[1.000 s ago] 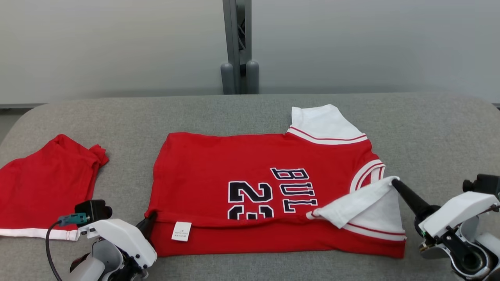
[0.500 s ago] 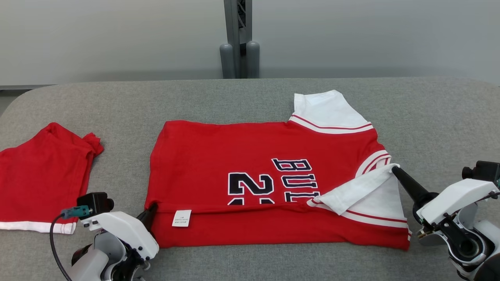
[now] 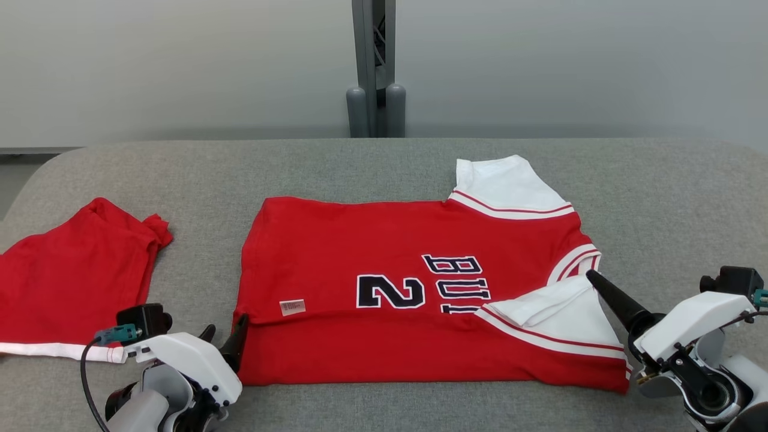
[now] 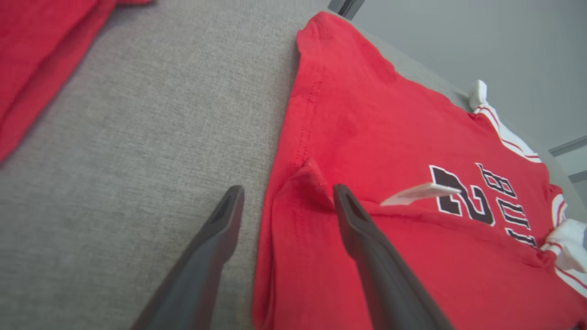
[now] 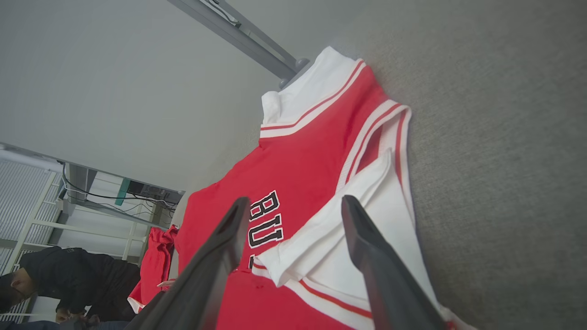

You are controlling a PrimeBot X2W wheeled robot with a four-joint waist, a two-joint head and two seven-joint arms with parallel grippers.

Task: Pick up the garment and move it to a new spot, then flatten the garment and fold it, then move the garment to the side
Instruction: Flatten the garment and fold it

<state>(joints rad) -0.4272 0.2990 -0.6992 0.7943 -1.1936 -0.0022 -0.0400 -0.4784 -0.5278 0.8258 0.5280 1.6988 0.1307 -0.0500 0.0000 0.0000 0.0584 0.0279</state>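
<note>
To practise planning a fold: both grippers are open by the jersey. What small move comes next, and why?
Probably back both off the jersey. The left gripper and right gripper stand open, gripping nothing, and the near strip already lies folded over the front; the far edge seems next.

Looks like a robotics lab: grey padded table [image 3: 384, 162], bare wall [image 3: 180, 66], metal post [image 3: 375, 60], cabled shelving [image 5: 41, 215] behind.

jersey [image 3: 384, 252] on table [image 3: 180, 174], centre, near side folded over its front | shorts [image 3: 72, 276] left of jersey, apart | post [image 3: 375, 66] behind table's far edge, centre | left gripper [image 4: 289, 189] at jersey's near-left corner, astride its side edge | right gripper [image 5: 296, 200] at near-right corner, over folded-in sleeve [image 3: 558, 312]
</note>
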